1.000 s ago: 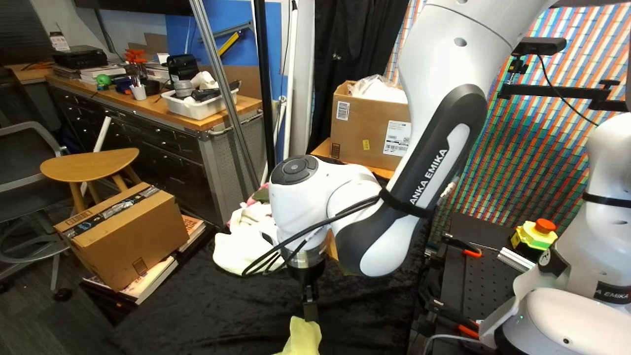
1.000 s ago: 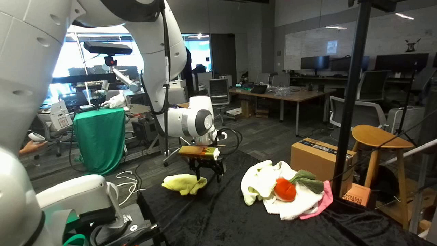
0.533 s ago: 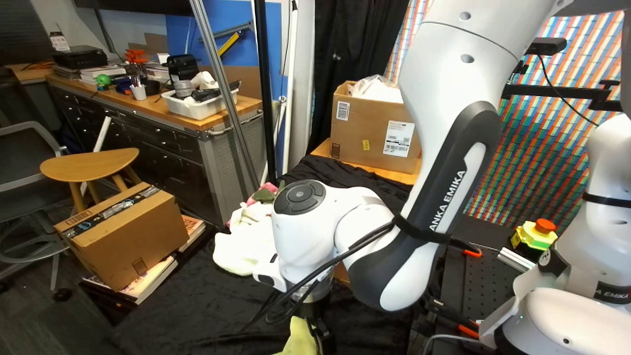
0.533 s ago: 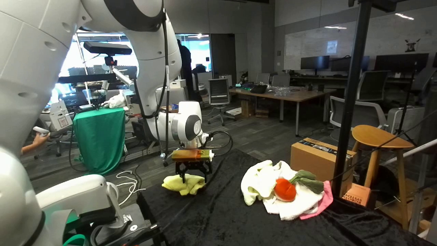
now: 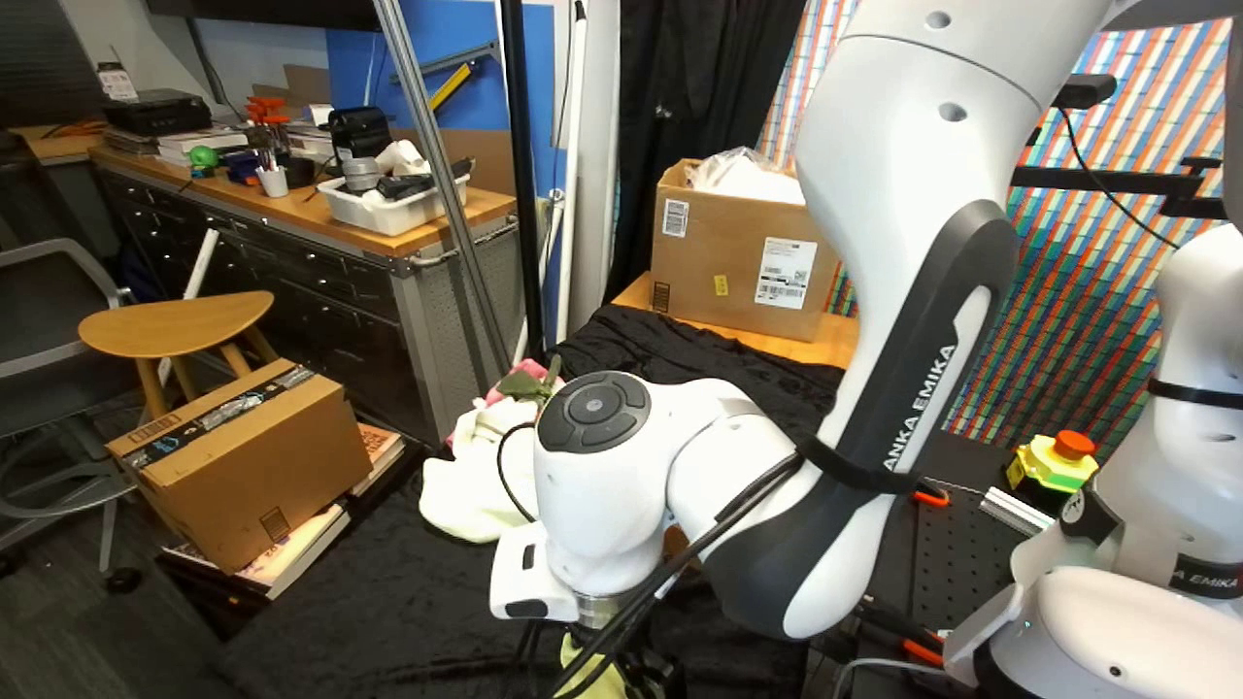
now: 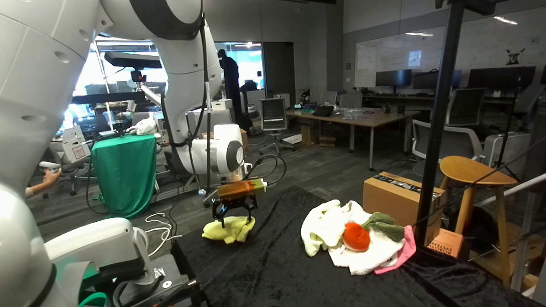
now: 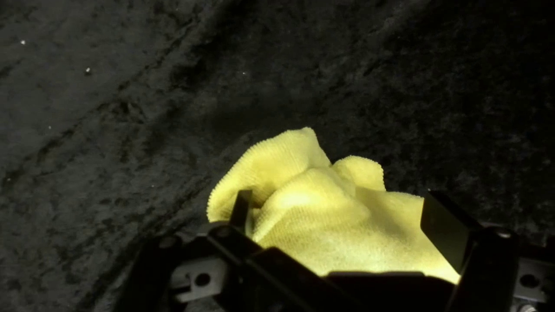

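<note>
A crumpled yellow cloth lies on a black velvety cover. My gripper is open, with one black finger on each side of the cloth's main fold. The left finger overlaps the cloth's left lobe in the wrist view; the right finger is at its right edge. In an exterior view, the gripper is low over the yellow cloth; I cannot tell whether the fingers touch it. In the other exterior angle, the arm and cables hide most of the gripper, and only part of the yellow cloth shows.
A pile of white towels lies further along the cover, with a red plush piece, a green piece and pink cloth. A dark post and a cardboard box stand beyond. An emergency stop sits near another arm's base.
My gripper has come down and moved over the yellow cloth, leftward in an exterior view, and turned a good way. It stays open. The cloth has not visibly moved.
</note>
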Motion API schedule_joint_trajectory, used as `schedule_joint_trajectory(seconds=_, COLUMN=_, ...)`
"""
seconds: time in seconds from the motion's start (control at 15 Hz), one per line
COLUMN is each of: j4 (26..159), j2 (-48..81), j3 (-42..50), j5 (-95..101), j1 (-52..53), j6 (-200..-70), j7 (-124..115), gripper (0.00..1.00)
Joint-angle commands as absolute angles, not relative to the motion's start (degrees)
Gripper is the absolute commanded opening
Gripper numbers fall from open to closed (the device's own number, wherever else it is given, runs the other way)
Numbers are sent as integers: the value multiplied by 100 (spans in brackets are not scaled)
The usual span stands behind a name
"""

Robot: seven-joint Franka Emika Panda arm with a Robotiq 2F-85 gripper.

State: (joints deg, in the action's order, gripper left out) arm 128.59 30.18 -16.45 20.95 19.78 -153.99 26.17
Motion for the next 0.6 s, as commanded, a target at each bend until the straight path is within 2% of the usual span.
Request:
schedule_joint_trajectory(seconds=0.0, j4=12782, j2=3090, j3=-1650, j5=2480, j1=1932, j6=-15542, j7=2953, gripper=100)
schedule_joint_trajectory(seconds=0.53, j4=12549, j2=3362, j3=-1159, j5=2880, j1=2360, j6=-15945, j7=2015, gripper=100)
